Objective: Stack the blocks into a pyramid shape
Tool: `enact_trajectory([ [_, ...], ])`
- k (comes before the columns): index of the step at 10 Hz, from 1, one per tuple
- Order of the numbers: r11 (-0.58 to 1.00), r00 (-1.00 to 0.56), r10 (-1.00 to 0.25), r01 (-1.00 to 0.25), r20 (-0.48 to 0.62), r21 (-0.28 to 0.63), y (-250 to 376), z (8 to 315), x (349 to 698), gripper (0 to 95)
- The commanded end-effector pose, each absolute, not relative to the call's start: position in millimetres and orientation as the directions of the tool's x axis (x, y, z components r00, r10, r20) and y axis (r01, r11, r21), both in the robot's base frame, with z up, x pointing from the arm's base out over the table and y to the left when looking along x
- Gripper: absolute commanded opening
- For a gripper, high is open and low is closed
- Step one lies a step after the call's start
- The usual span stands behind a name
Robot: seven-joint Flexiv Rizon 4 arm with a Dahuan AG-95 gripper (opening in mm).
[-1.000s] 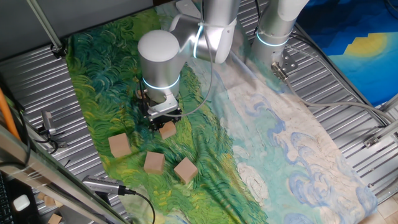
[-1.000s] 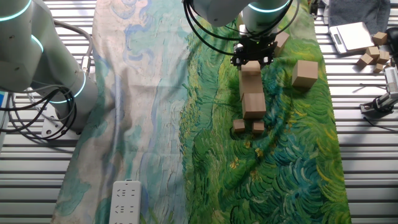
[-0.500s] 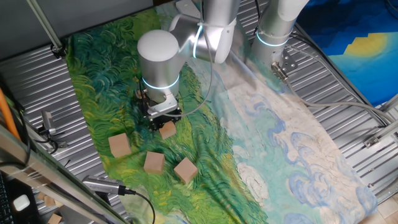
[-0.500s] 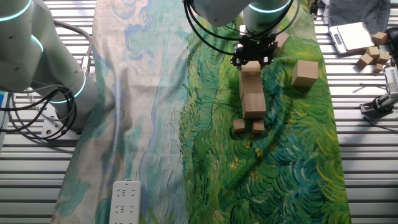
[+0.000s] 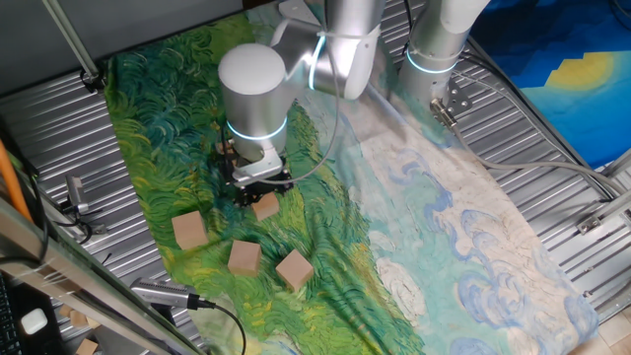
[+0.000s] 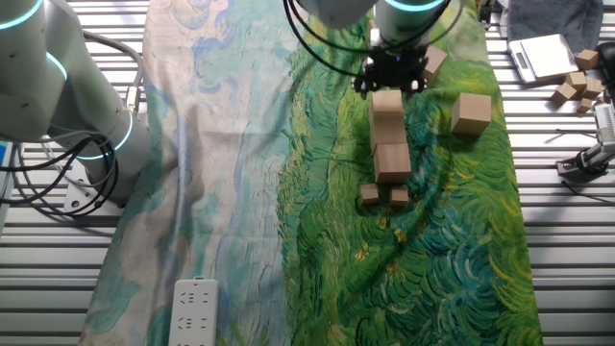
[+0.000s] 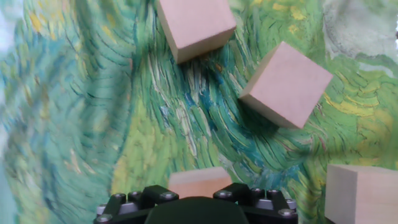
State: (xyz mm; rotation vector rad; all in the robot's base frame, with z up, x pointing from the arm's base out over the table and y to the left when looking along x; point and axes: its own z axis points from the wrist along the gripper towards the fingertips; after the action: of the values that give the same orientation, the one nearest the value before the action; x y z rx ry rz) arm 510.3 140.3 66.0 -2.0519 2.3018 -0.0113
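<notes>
Sitting on the green painted cloth, one block lies right under the gripper; 3 more blocks nearby in front. Finger state: partly open.

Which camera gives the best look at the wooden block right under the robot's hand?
The other fixed view: the block shows whole, just below the hand. The first fixed view shows it small and partly hidden. The hand view catches only its top edge.
</notes>
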Motion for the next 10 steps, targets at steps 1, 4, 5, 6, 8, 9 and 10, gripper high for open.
enact_trajectory([
  [1, 0.286, -0.284, -0.958, -0.957, -0.043, -0.041, 161.1, 75.5, 505.2, 76.0],
  [4, 0.543, -0.541, -0.838, -0.840, -0.067, -0.016, 176.9, 82.9, 503.8, 76.0],
  [5, 0.543, -0.541, -0.838, -0.840, -0.067, -0.016, 176.9, 82.9, 503.8, 76.0],
  [6, 0.650, -0.649, -0.758, -0.760, -0.071, -0.004, 190.3, 81.2, 506.8, 95.0],
  [8, 0.719, -0.717, -0.693, -0.695, -0.074, 0.005, 208.5, 82.3, 512.1, 95.0],
  [9, 0.734, -0.732, -0.677, -0.679, -0.072, 0.004, 216.7, 82.7, 514.0, 95.0],
  [10, 0.753, -0.751, -0.657, -0.658, -0.071, 0.000, 231.4, 82.0, 515.4, 95.0],
])
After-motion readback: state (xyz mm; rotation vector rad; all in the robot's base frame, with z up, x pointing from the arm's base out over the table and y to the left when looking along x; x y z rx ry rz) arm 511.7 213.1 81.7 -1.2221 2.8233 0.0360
